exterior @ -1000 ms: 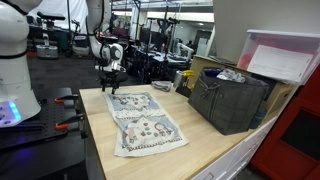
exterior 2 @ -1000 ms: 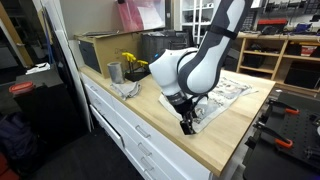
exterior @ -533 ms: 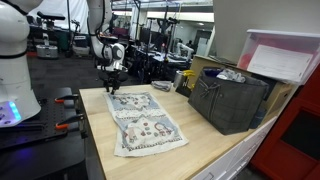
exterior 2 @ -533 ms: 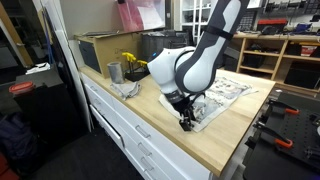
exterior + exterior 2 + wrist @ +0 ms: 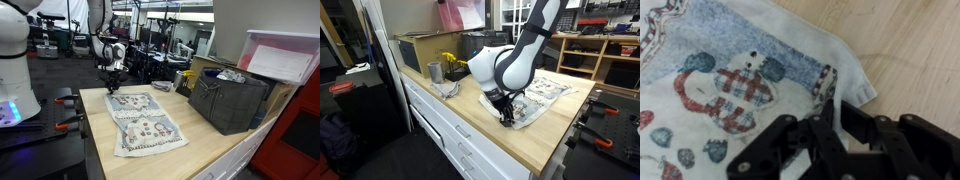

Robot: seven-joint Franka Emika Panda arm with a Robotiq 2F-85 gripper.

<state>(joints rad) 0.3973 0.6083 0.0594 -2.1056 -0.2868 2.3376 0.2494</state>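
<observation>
"Beneath the gripper (image 5: 827, 105), what lies there?"

"A white tea towel (image 5: 730, 80) printed with a snowman-like figure in a red-checked scarf. It is spread on a pale wooden countertop (image 5: 910, 50). The gripper stands over one corner of the towel, close to the hem."

"Does it have hold of the cloth?"

"In the wrist view its two black fingers are drawn almost together, with a pinch of the towel's edge between them. The rest of the cloth lies flat in both exterior views, stretching away from the gripper across the counter."

"What else is nearby?"

"A dark grey crate (image 5: 232, 100) sits well apart from the gripper, off to one side of the towel. A metal cup (image 5: 434, 72) stands further along the countertop, beyond the arm's white wrist."
</observation>
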